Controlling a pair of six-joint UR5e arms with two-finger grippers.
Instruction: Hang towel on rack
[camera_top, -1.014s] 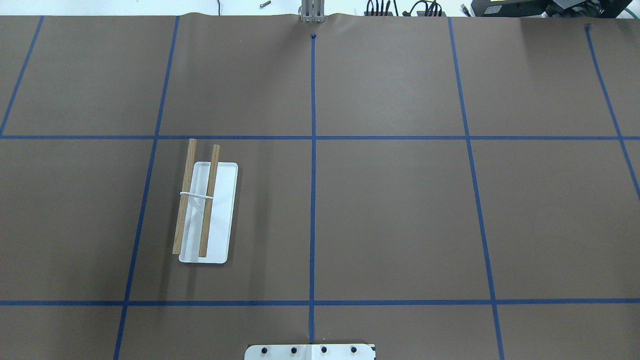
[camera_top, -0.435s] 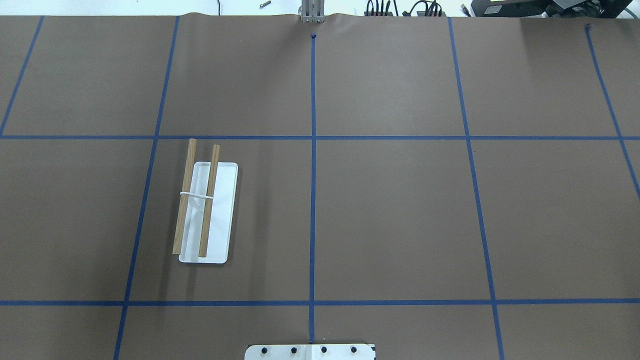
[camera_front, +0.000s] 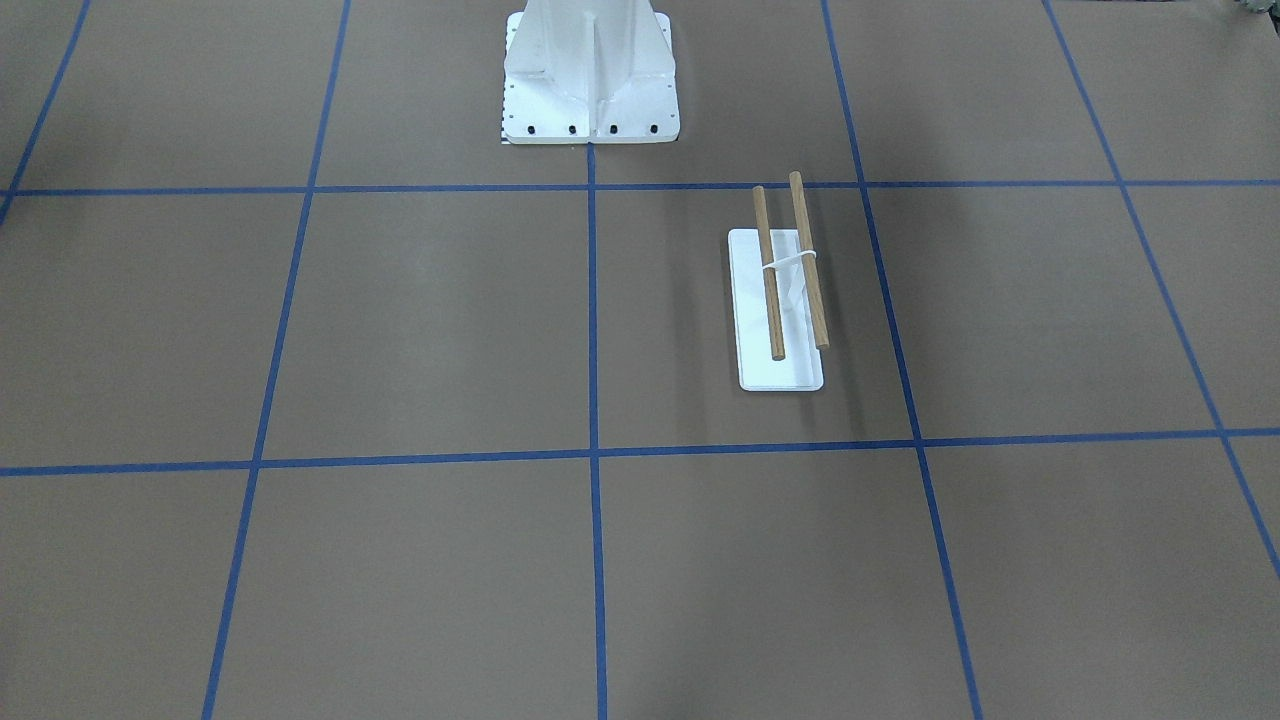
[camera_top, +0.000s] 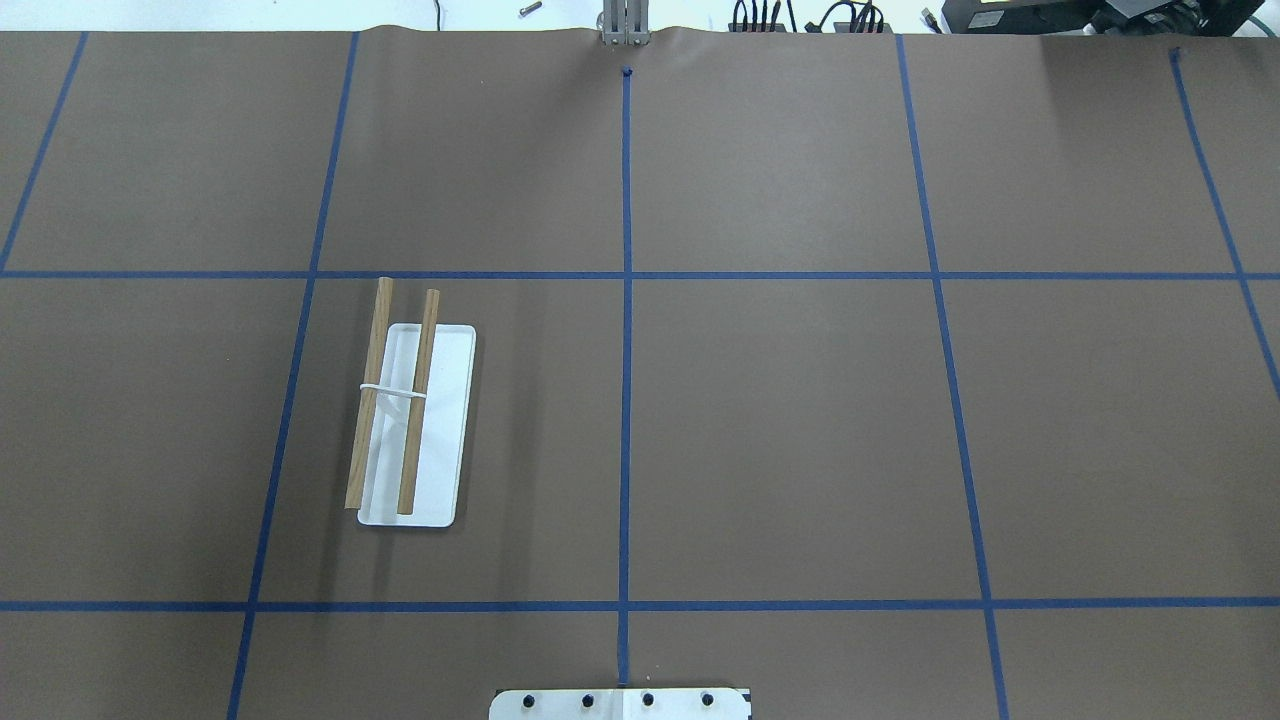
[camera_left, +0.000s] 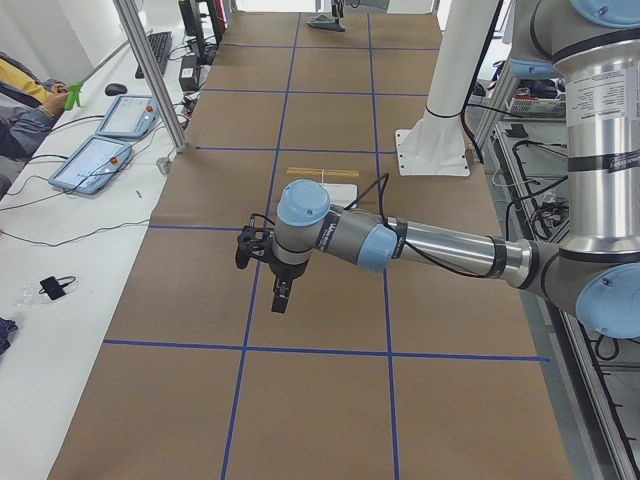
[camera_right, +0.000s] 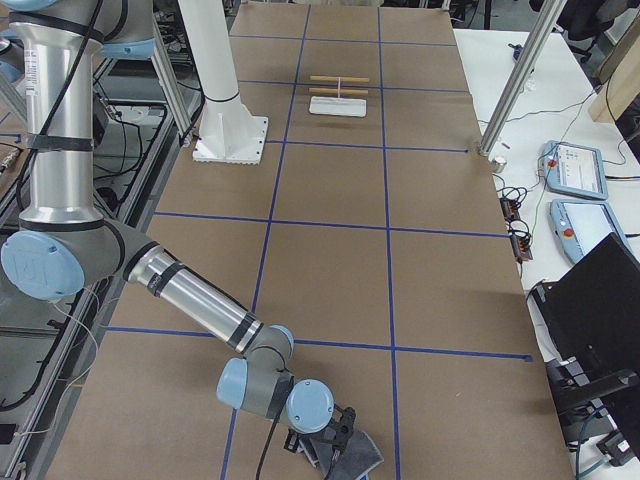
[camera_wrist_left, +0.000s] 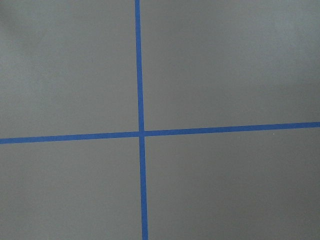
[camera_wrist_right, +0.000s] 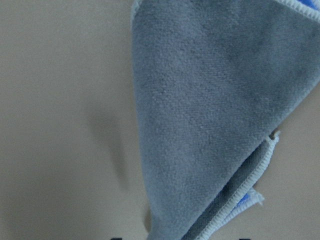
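Overhead exterior showed the rack (camera_top: 410, 420) standing on the brown surface (camera_top: 800, 430), in the half on the robot's left, about midway between the near and far edges. Its two dowels (camera_top: 375, 340) ran parallel, from the near edge toward the far one, over a white base (camera_top: 445, 430). A white pedestal (camera_top: 620, 704) sat at the middle of the near edge. Blue tape (camera_top: 626, 300) split the surface into a grid.

Exterior front-facing gave the same rack (camera_front: 790, 270) just beside a tape line, near the pedestal (camera_front: 590, 70) but apart from it.

Exterior left had the left hand (camera_left: 282, 298) pointing down over the surface, toward the end edge on the robot's left, with the rack (camera_left: 322, 176) beyond it. Whether that hand was released or clenched could not be told. Its wrist camera looked down on a tape (camera_wrist_left: 140, 133) crossing.

Exterior right placed the towel (camera_right: 355, 458) at the opposite end edge, well apart from the rack (camera_right: 339, 92). The right hand (camera_right: 335, 430) was down on the towel, touching it; whether it grasped the cloth could not be told. From the right wrist the towel (camera_wrist_right: 210, 110) showed its grey face, folded on itself, with light edging and a strip of blue at the lower corner
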